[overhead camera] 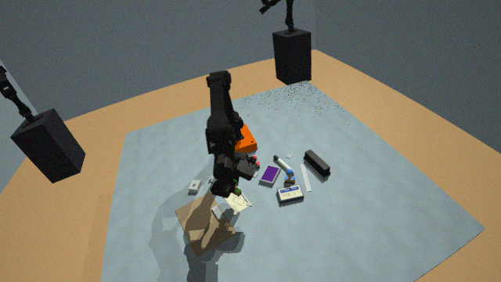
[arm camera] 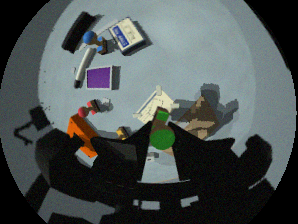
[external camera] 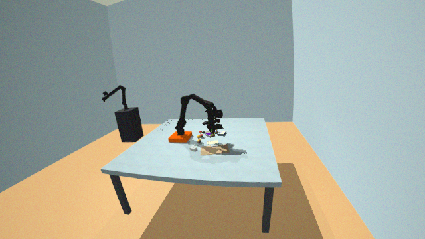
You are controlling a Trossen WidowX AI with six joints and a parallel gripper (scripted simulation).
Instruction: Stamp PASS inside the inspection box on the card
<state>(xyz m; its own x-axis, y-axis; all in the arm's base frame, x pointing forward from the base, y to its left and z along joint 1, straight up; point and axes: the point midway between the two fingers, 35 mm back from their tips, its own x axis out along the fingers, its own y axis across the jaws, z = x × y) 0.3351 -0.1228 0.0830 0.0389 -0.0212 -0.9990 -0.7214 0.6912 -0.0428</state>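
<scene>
My gripper [overhead camera: 236, 187] [external camera: 212, 132] [arm camera: 160, 123] is shut on a stamp with a green knob [arm camera: 162, 138] and a brown body; its green part also shows in the top view [overhead camera: 237, 190]. The stamp is held above the bench, near the edge of the cream card [overhead camera: 234, 205] [external camera: 212, 142] [arm camera: 150, 113]. The card bears a box outline, partly visible in the top view. The stamp's printing face is hidden, and its word cannot be read. The purple ink pad [overhead camera: 270, 174] [external camera: 208, 134] [arm camera: 99, 78] lies apart from the stamp and card.
A brown board [overhead camera: 185, 212] [arm camera: 202, 108] lies beside the card. A red stamp [arm camera: 91, 108], yellow stamp [arm camera: 122, 133] and blue stamp [overhead camera: 290, 177] [arm camera: 95, 40] stand around the pad. A labelled box [overhead camera: 290, 194], white marker [overhead camera: 282, 164], black bar [overhead camera: 317, 163] and small white box [overhead camera: 194, 186] are nearby.
</scene>
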